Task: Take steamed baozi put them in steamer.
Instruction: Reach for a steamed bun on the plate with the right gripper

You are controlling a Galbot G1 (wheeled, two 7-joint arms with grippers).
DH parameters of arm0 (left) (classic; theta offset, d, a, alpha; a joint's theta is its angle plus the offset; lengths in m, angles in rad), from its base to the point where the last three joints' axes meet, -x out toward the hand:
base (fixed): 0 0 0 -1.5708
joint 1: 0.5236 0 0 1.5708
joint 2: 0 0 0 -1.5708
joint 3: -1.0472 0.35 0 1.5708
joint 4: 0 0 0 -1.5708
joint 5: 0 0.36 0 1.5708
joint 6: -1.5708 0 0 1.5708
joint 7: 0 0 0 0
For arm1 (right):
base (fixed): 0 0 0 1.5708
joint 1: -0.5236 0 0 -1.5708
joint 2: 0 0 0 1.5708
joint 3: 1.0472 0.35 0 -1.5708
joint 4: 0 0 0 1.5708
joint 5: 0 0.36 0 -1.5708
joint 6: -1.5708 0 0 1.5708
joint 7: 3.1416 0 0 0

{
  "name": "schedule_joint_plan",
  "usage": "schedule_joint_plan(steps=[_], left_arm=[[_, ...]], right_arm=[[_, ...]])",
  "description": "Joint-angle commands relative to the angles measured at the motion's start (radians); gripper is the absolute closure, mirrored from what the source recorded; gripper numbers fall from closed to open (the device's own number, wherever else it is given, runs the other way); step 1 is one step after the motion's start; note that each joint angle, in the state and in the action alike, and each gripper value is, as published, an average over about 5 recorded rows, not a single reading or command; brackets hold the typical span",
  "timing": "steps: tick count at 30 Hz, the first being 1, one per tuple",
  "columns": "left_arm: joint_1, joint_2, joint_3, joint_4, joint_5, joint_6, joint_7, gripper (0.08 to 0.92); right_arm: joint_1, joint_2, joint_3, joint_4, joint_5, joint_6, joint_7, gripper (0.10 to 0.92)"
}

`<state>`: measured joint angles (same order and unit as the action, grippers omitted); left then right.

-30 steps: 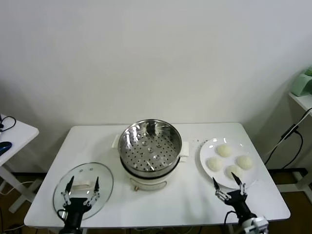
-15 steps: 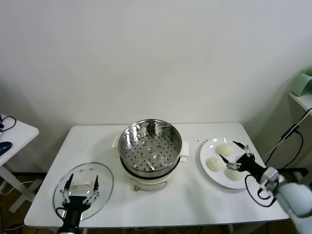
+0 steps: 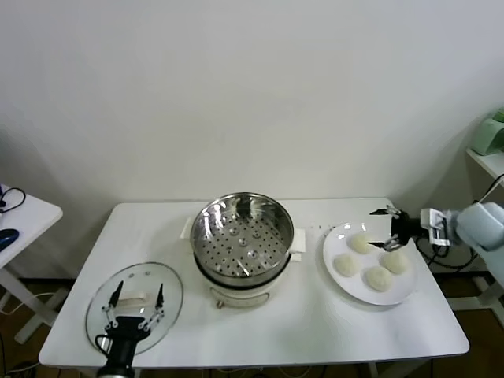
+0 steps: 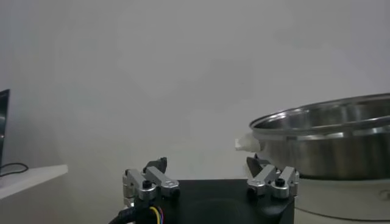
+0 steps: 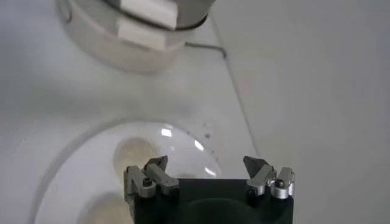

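Four creamy-white baozi lie on a white plate (image 3: pixel 358 291) at the right: one far (image 3: pixel 361 243), one left (image 3: pixel 345 264), one near (image 3: pixel 379 277), one right (image 3: pixel 396 261). The steel steamer (image 3: pixel 242 236) stands empty at the table's middle on its white base. My right gripper (image 3: pixel 380 229) is open and empty, hovering over the plate's far right side, just beside the far baozi. In the right wrist view it (image 5: pixel 205 162) is open over the plate (image 5: pixel 73 182), with a baozi (image 5: pixel 134 152) ahead. My left gripper (image 3: pixel 137 293) is open and parked over the glass lid.
A round glass lid (image 3: pixel 173 287) lies at the table's front left. The steamer's rim (image 4: pixel 329 131) shows in the left wrist view beyond the left gripper (image 4: pixel 207 163). A small side table (image 3: pixel 24 209) stands far left. A shelf with a green object (image 3: pixel 490 134) and cables stand at right.
My right gripper has moved from the table's front edge, across the plate, to its far right side, staying open. The left gripper has stayed in place.
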<state>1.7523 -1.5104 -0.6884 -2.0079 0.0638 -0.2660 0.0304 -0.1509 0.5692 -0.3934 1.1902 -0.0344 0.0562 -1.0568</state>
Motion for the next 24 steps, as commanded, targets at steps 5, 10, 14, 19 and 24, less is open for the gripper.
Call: schedule_joint_plan(steps=[5, 10, 14, 19, 24], left_arm=[[-0.013, 0.002, -0.005, 0.003, -0.001, 0.028, -0.004, 0.177], [-0.019, 0.003, -0.009, 0.006, -0.003, 0.034, -0.003, 0.177], [-0.018, 0.009, -0.017, 0.006, -0.018, 0.037, -0.005, 0.177], [-0.015, 0.017, -0.025, 0.01, -0.026, 0.038, -0.005, 0.177], [-0.017, 0.014, -0.023, 0.011, -0.026, 0.04, -0.006, 0.177]], right_arm=[[0.478, 0.221, -0.505, -0.401, -0.181, 0.078, -0.19, 0.203], [0.42, 0.35, -0.492, -0.506, -0.209, 0.08, -0.18, 0.203], [0.358, 0.403, -0.486, -0.536, -0.222, 0.079, -0.169, 0.203], [0.307, 0.429, -0.468, -0.557, -0.236, 0.078, -0.16, 0.203], [0.264, 0.434, -0.398, -0.581, -0.282, 0.085, -0.155, 0.203]])
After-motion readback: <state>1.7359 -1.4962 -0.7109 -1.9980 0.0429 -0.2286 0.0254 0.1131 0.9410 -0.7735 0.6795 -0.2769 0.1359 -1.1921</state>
